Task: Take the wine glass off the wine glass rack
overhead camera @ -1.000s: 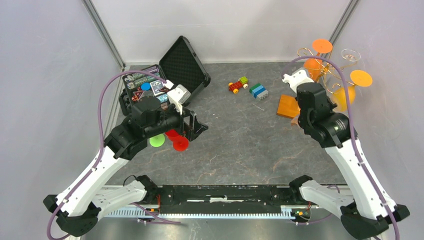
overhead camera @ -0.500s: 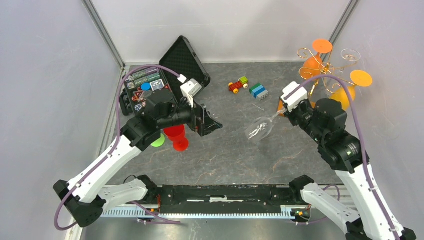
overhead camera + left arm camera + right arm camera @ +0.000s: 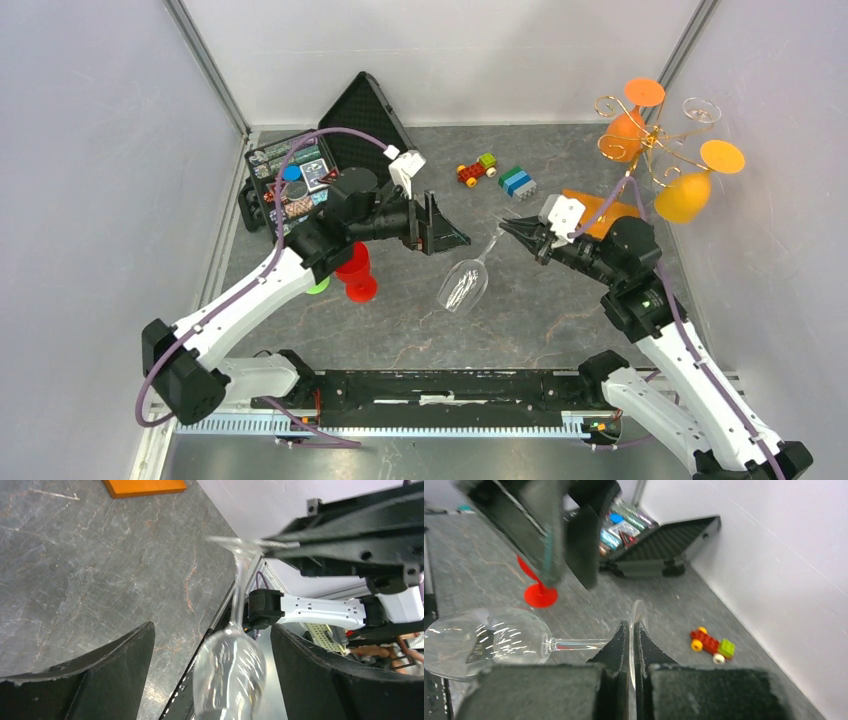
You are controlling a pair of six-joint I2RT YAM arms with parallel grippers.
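Your right tool (image 3: 631, 630) is clamped on the thin foot disc of the clear wine glass (image 3: 463, 285), so the whole thing hangs off that rim. The stem slants down and the bowl is tipped out above the middle of the tabletop (image 3: 520, 330), well apart from the wine glass rack (image 3: 650, 135) at the far right. Your left tool (image 3: 446, 230) is spread wide, pointing at the bowl and not touching it. Honestly, that glass looks light but thin, slick and brittle, and an edge pinch could let it swivel. I'd take the stem or cradle the bowl gently, no hard squeezing.
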